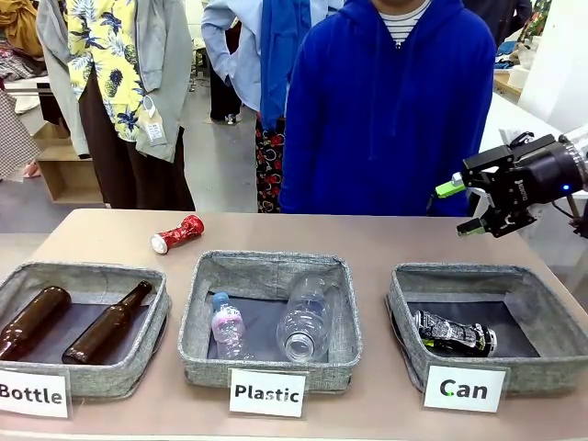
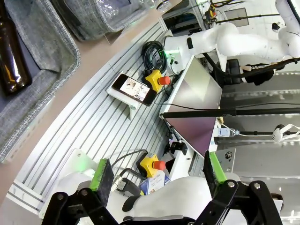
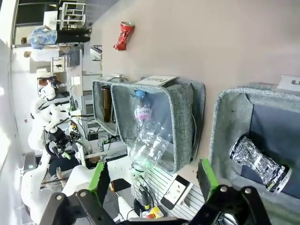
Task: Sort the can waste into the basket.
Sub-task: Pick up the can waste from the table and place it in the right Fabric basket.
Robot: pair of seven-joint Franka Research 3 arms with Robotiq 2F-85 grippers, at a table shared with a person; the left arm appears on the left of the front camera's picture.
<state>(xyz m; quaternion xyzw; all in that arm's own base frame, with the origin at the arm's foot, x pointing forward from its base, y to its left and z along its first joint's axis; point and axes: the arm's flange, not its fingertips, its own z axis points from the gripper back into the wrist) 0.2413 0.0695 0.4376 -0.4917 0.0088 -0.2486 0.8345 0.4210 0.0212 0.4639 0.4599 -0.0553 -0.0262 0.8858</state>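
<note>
My right pincer (image 1: 461, 209) hangs spread and empty near the far right corner of the surface (image 1: 367, 241), beyond the basket (image 1: 487, 269) that carries the "Can" card (image 1: 464, 389). The black can (image 1: 453, 334) lies on its side inside that basket, on the dark lining. The red can (image 1: 177, 233) lies on its side on the bare surface toward the far left. It is behind the gap between the "Bottle" basket (image 1: 83, 269) and the "Plastic" basket (image 1: 266, 260), well apart from my right pincer. My left pincer (image 2: 159, 171) is spread too and holds nothing, its green pads over the ribbed metal frame (image 2: 98, 126) beside the surface's edge. A person in a blue hoodie (image 1: 386, 119) stands at the far side.
</note>
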